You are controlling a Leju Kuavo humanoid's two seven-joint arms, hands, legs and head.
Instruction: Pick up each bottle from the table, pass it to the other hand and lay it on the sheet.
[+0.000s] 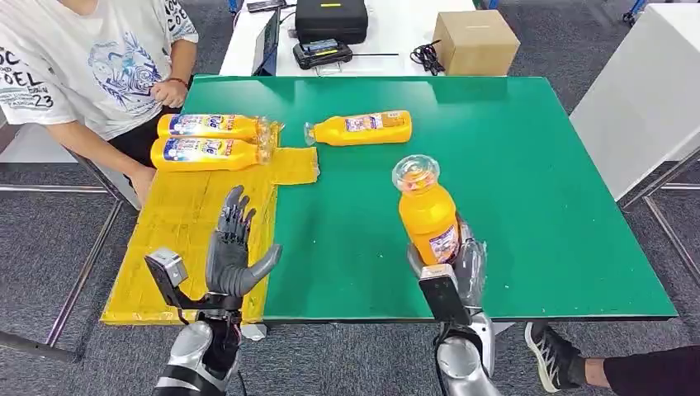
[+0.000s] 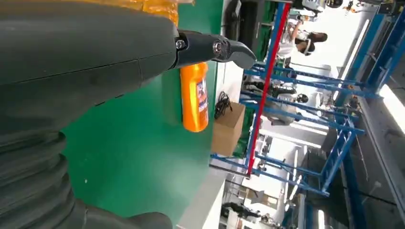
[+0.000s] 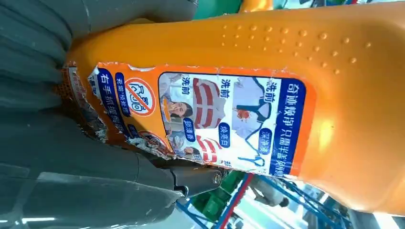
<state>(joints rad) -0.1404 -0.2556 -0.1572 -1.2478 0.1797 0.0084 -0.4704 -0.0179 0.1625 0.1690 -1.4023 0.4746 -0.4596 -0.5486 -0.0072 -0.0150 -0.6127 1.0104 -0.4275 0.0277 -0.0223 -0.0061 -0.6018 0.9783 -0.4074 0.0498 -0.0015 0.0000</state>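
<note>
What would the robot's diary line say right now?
right hand: holds upright bottle | left hand: open over yellow sheet | lying bottle: on table

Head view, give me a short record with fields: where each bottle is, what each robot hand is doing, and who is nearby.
held bottle: orange bottle, upright, gripped by the right robot hand above the green table
bottles on sheet: two, lying side by side on the yellow sheet
bottle on table: one, lying on its side, off the sheet
left robot hand: holds nothing, fingers apart, over the sheet's edge
person: at the table's far left corner
</note>
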